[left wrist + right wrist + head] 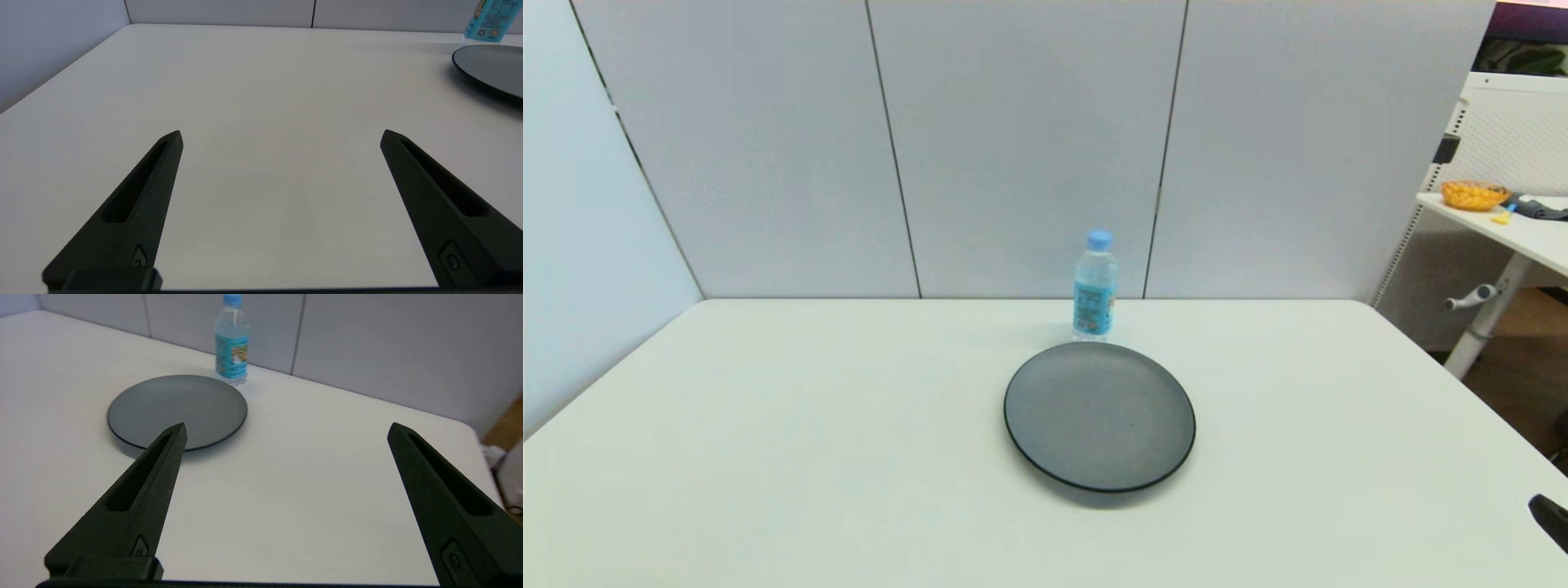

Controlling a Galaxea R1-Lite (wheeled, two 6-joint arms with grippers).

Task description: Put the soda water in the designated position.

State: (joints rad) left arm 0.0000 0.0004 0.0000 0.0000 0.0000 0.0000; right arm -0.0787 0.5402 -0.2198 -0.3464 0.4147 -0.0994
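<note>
White table (768,449), soda water (1094,286) upright behind plate (1099,416)

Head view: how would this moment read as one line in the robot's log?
clear plastic soda water bottle, blue cap: upright behind dark grey round plate | left gripper: open, empty | right gripper: open, empty

One bottle (1095,286), one plate (1099,416)

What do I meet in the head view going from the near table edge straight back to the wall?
Bare white table → dark grey plate → soda water, upright just behind the plate's far rim → grey wall panels.
</note>
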